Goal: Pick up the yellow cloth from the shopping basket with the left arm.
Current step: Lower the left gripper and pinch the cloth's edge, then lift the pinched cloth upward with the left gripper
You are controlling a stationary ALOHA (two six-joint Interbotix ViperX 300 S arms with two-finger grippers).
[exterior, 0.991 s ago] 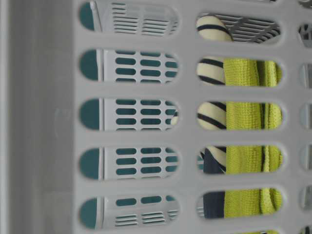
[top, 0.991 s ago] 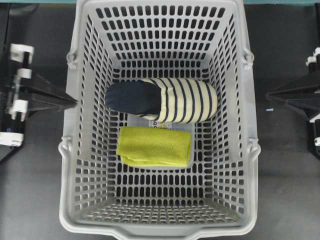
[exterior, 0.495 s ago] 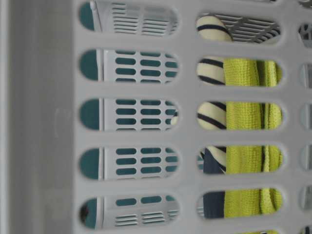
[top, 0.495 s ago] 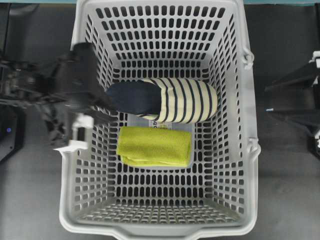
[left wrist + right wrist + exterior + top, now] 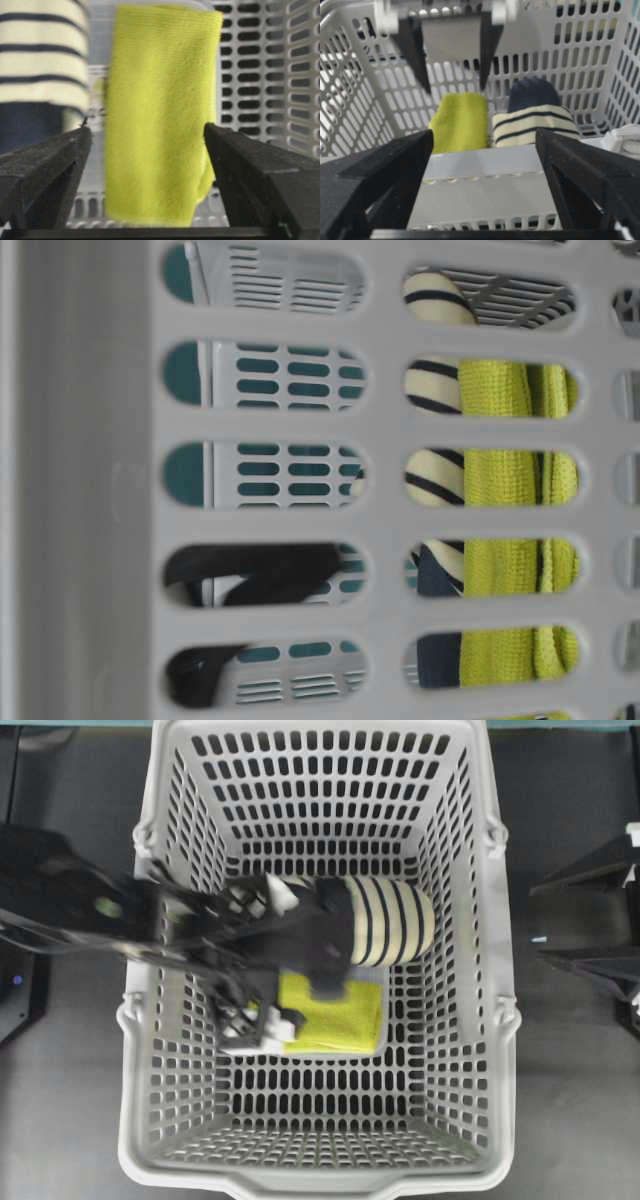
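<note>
The yellow cloth [image 5: 345, 1015] lies folded on the floor of the shopping basket [image 5: 300, 1182], just in front of a striped slipper [image 5: 390, 920]. My left arm reaches in over the basket's left wall. Its left gripper [image 5: 268, 968] hangs open above the cloth's left end. In the left wrist view the cloth [image 5: 160, 100] runs up between the two spread fingers of the left gripper [image 5: 147, 127], which do not touch it. The right gripper [image 5: 535, 920] stands open outside the right wall, and in its wrist view the right gripper [image 5: 484, 132] frames the basket rim [image 5: 485, 160] with nothing held.
The cream-and-navy slipper [image 5: 40, 50] lies close beside the cloth, next to my left finger. Slotted basket walls [image 5: 90, 480] enclose both items on all sides. Dark tabletop surrounds the basket.
The left arm has swung from outside the left wall into the basket and over the cloth. Both grippers have gone from shut to open. The right arm has stayed in place.
</note>
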